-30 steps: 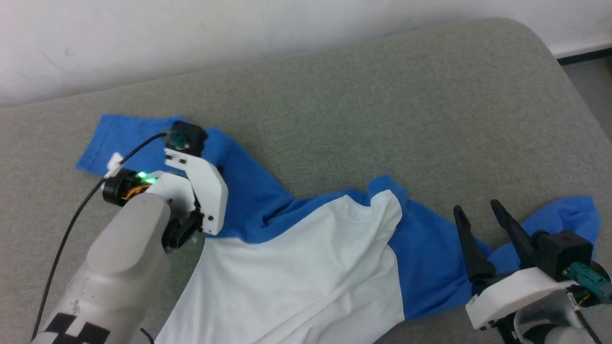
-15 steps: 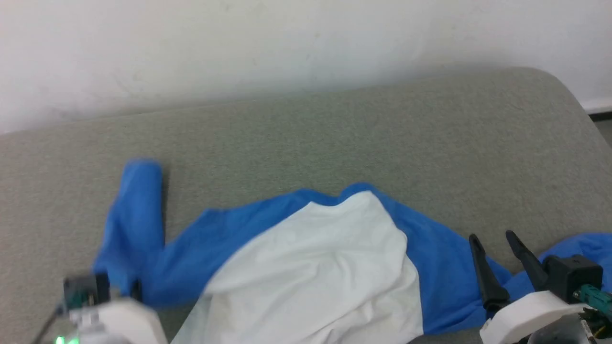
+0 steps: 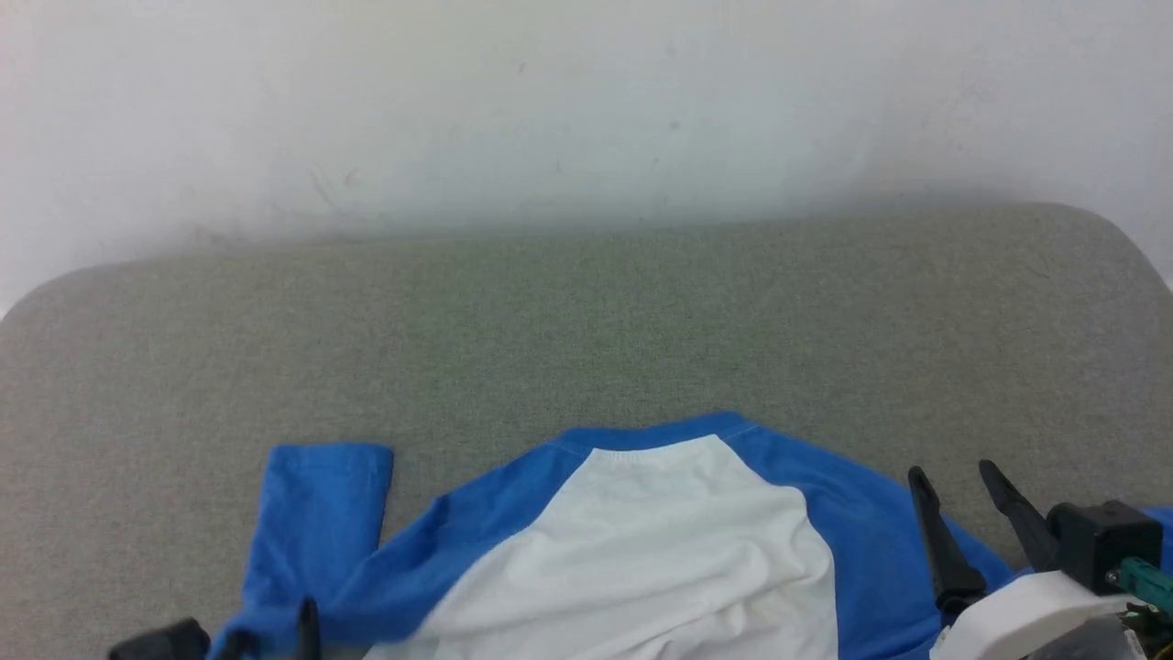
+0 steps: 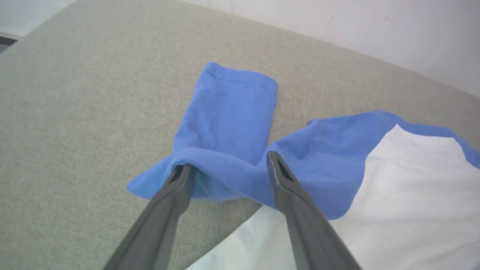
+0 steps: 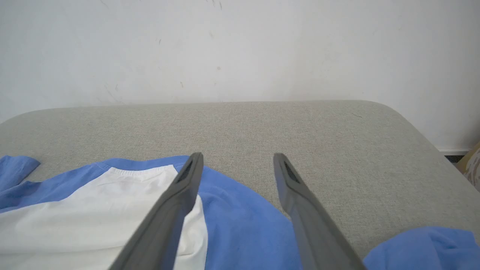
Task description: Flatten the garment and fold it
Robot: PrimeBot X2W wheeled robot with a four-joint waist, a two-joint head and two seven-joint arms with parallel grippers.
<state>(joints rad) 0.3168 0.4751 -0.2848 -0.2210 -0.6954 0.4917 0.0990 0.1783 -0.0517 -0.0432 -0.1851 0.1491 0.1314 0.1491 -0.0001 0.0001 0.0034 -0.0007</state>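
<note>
Left gripper [image 4: 229, 165] first: two long, dark, tapered fingers spread wide, with a soft fold of the blue sleeve [image 4: 232, 112] bunched right across the tips. One tip tucks under the cloth, though whether it is actually pressing on the fabric is hard to call. Over to the right gripper [image 5: 237, 159]: it gapes wide too, grips nothing, and is poised above the blue shoulder [image 5: 240, 225]. The garment [image 3: 660, 541] lies on a grey, coarse-woven cushion [image 3: 586, 321] with rounded corners. It sits at the near edge, neckline [image 3: 646, 438] toward the scuffed white wall [image 3: 586, 110]. The white body is lightly rumpled, and blue shoulders curve off to either side. The sleeve on the robot's left doubles back, its stitched cuff [image 4: 240, 77] lying flat and square.
</note>
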